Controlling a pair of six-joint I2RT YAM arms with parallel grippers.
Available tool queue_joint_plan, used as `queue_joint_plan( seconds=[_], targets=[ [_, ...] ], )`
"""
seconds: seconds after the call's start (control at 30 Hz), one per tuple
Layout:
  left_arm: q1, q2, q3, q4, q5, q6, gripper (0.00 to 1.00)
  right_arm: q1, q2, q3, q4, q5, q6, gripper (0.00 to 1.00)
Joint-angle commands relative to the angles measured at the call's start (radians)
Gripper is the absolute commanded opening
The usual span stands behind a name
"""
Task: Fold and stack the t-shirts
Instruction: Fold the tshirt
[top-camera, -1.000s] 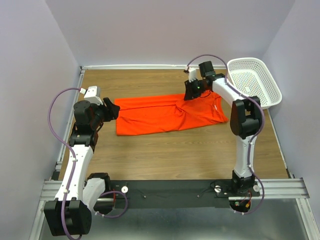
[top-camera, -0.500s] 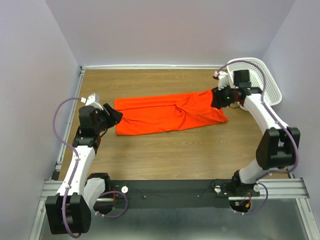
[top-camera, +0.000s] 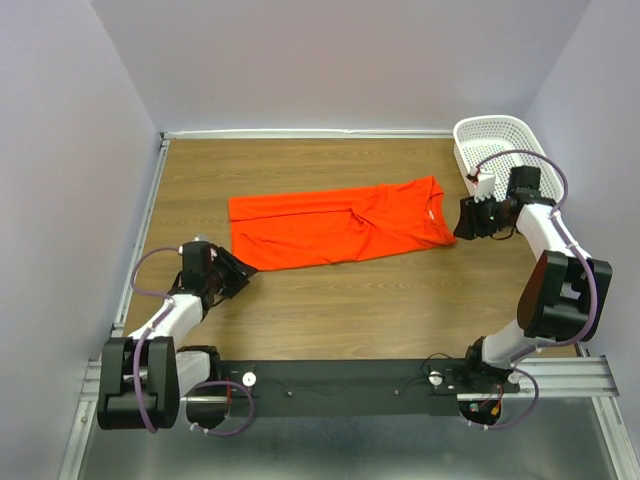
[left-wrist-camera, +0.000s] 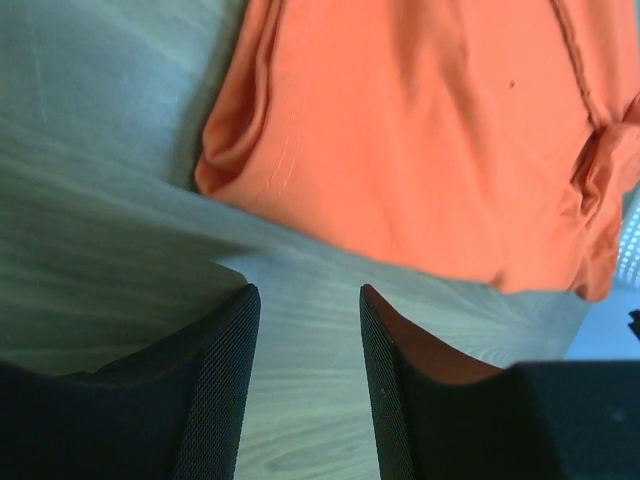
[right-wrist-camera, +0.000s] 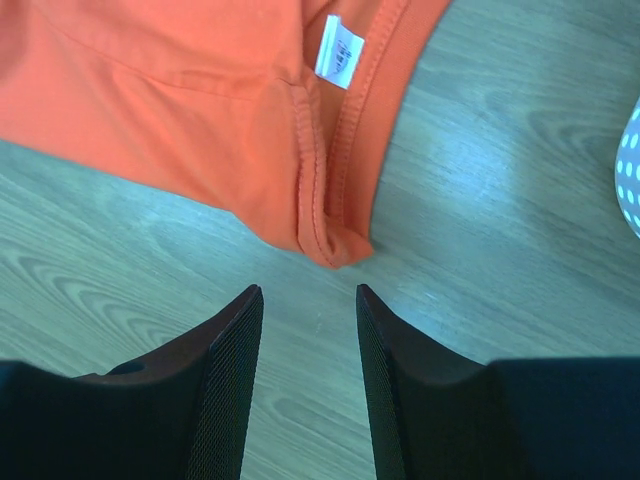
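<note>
L gripper (left-wrist-camera: 307, 295): two black fingers w/ mesh-textured pads, spread apart, only bare wood between them. It sits low over the table (top-camera: 350, 310) near the front-left. It is just short of the lower-left corner of the t-shirt (top-camera: 340, 225) and not touching it.

R gripper (right-wrist-camera: 308, 292): same black fingers, also spread, holding nothing. It hovers just off the shirt's collar-end corner, apart from the cloth.

T-shirt: bright orange-red, soft matte cloth. It lies flat mid-table as a long band, collar end twd the R arm. The R wrist view shows a stitched neck edge, a small white label (right-wrist-camera: 338, 50) & a seam running to the corner. At the other end the edge curls into a soft fold.

Container: white plastic basket (top-camera: 500, 140), rounded rectangle, walls & floor perforated w/ small holes. It stands at the table's far-right corner, just behind the R arm. The shirt lies outside it, on the wood.

Surface: smooth brown wood-grain top. Pale lavender walls (top-camera: 350, 60) on three sides. A black & silver metal rail (top-camera: 350, 377) runs along the near edge, at the arm bases.
</note>
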Motion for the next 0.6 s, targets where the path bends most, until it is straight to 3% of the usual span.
queue_joint_plan(
  seconds=[0.0, 0.4, 0.57],
  targets=[
    [-0.004, 0.07, 0.01, 0.013, -0.138, -0.042, 0.54, -0.005, 0.003, -0.007, -0.009, -0.074, -0.032, 0.5],
    [-0.006, 0.187, 0.099, -0.046, -0.215, -0.121, 0.49, -0.04, 0.003, -0.015, -0.031, -0.125, -0.043, 0.5],
    [-0.006, 0.224, 0.13, -0.069, -0.215, -0.094, 0.31, -0.048, 0.012, -0.012, -0.047, -0.14, -0.052, 0.5]
  ],
)
